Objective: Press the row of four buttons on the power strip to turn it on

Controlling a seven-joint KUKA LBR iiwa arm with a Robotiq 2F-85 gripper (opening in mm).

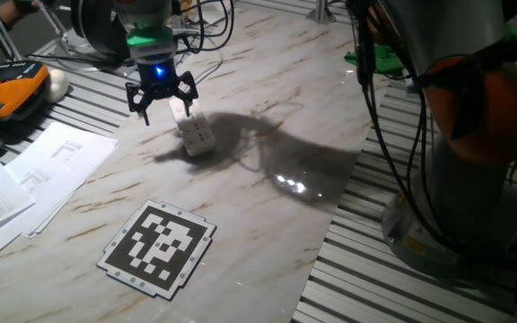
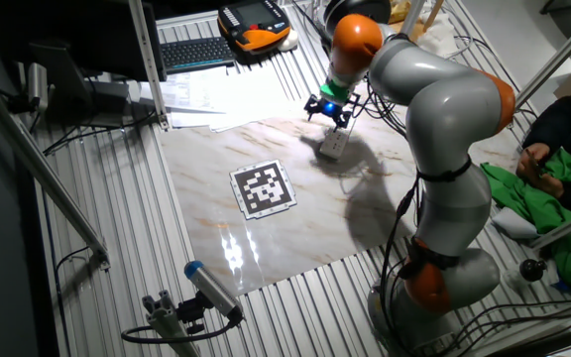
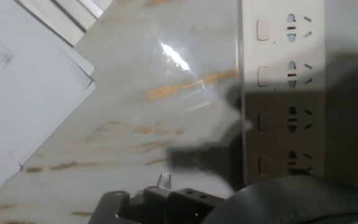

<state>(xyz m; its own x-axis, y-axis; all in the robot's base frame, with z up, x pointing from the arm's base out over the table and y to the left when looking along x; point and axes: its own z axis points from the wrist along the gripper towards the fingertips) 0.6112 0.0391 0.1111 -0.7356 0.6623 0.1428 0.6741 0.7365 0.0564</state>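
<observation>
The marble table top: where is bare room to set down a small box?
Bare marble table top lies right of the black-and-white square marker, up to the edge by the metal slats, and also behind the white plastic power strip. It is crowded on the left, where white paper sheets overlap, and under the gripper.

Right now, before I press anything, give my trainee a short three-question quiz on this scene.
1. True or false: the gripper is above the power strip.
2. In the hand view, how many buttons run along the strip's face?
3. What lies nearest the camera in the first fixed view: A) the paper sheets, B) the black-and-white marker tag, C) the strip?

Key: 1 true; 2 four; 3 B.
</observation>
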